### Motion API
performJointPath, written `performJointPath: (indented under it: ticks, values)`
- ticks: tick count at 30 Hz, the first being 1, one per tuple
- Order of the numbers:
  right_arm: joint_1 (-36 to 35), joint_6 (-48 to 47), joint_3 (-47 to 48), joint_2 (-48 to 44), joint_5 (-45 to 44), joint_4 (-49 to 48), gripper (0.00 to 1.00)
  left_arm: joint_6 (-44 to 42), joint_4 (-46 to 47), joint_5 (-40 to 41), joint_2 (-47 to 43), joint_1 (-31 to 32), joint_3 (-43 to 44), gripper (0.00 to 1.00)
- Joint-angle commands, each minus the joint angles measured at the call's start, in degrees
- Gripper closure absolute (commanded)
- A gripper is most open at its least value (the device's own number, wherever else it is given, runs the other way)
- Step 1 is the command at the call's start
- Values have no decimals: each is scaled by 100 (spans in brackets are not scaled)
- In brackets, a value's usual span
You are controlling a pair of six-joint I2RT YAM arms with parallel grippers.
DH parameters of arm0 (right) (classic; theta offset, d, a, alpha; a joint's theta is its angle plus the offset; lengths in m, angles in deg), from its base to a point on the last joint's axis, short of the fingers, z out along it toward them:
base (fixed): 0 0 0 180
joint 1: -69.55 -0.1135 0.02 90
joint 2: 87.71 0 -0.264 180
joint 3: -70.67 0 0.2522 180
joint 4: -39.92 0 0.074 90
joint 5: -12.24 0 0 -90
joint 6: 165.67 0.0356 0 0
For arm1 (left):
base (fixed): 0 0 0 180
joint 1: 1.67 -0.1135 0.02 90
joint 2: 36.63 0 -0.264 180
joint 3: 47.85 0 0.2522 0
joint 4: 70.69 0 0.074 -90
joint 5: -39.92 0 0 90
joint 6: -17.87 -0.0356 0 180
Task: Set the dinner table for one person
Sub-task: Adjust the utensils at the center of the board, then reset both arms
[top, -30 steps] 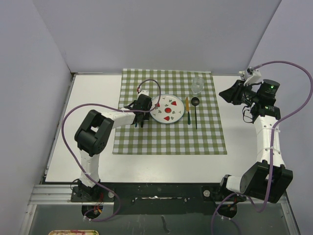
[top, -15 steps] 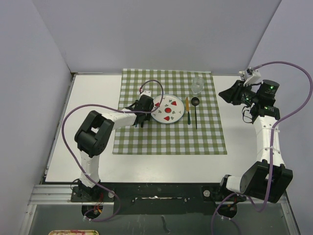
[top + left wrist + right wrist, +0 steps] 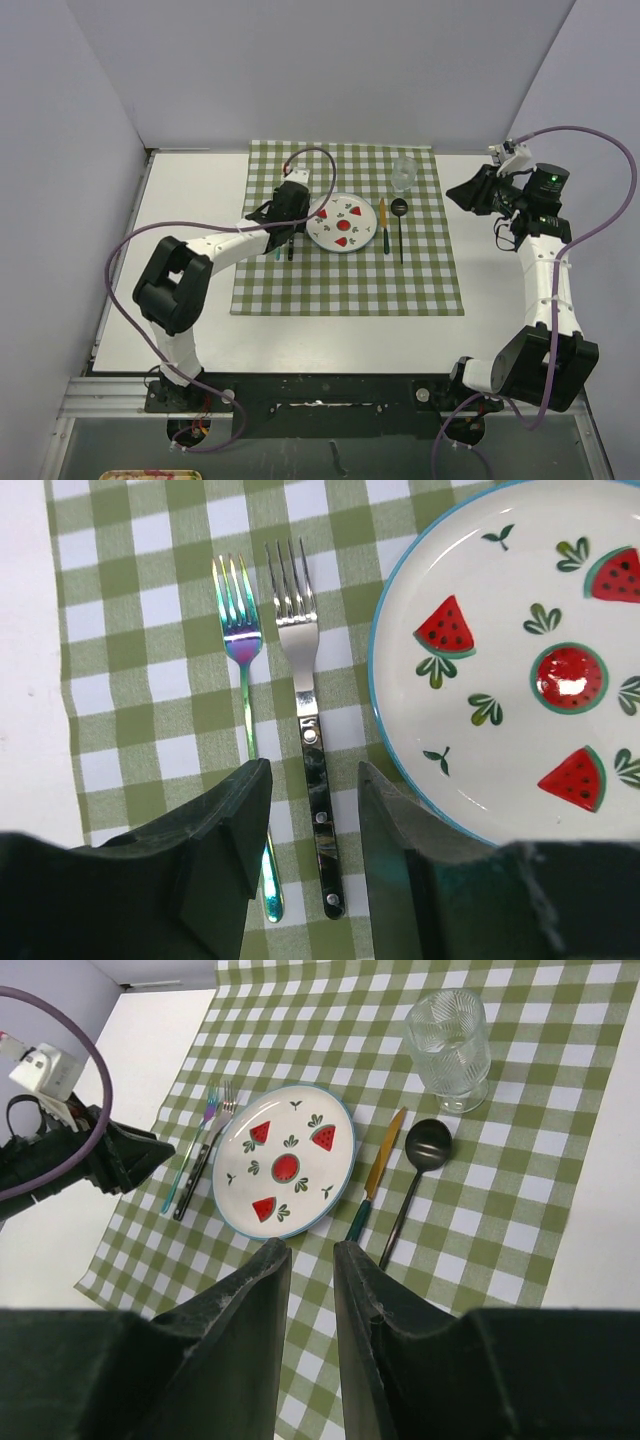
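Observation:
On the white dinner table [image 3: 190,190] lies a green checked cloth [image 3: 340,285] with a watermelon-patterned plate [image 3: 342,222] [image 3: 520,670] [image 3: 285,1160]. Left of the plate lie an iridescent fork [image 3: 240,670] and a black-handled fork [image 3: 305,700], side by side. A knife [image 3: 378,1172] and a dark spoon [image 3: 425,1150] lie right of the plate, with a glass [image 3: 450,1045] beyond them. My left gripper [image 3: 313,780] [image 3: 275,212] hovers open over the fork handles, holding nothing. My right gripper [image 3: 310,1250] [image 3: 465,192] hangs high at the table's right side, jaws slightly apart and empty.
Grey walls enclose the table at the back and sides. Bare white tabletop borders the cloth on the left, right [image 3: 500,300] and near sides. Purple cables loop above both arms.
My left gripper has drawn back and up from the forks, which now show lying on the cloth. The right arm has not moved.

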Motion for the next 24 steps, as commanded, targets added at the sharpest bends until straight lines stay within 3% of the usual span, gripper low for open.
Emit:
performJointPath:
  ticks: [1,5,10,15,18,24]
  values:
    - [28,-139,1,18,81,-266,74,-387,413,61,-752,53,-43,62]
    - [-104,-787,103,90,-322,45,76,-658,843,380,-1202,36,-434,62]
    - [-130,-1322,30,146,-703,87,69,-1248,1121,365,-1702,-125,-786,62]
    - [-173,-1787,78,203,-994,229,68,-1242,1071,142,-2256,-684,-1100,62]
    - [-208,-1791,93,181,-1078,233,67,-1509,1513,598,-2605,-842,-1549,62]
    - [-358,-1506,203,68,-1089,238,45,-1983,2244,848,-3206,-1228,-2248,57]
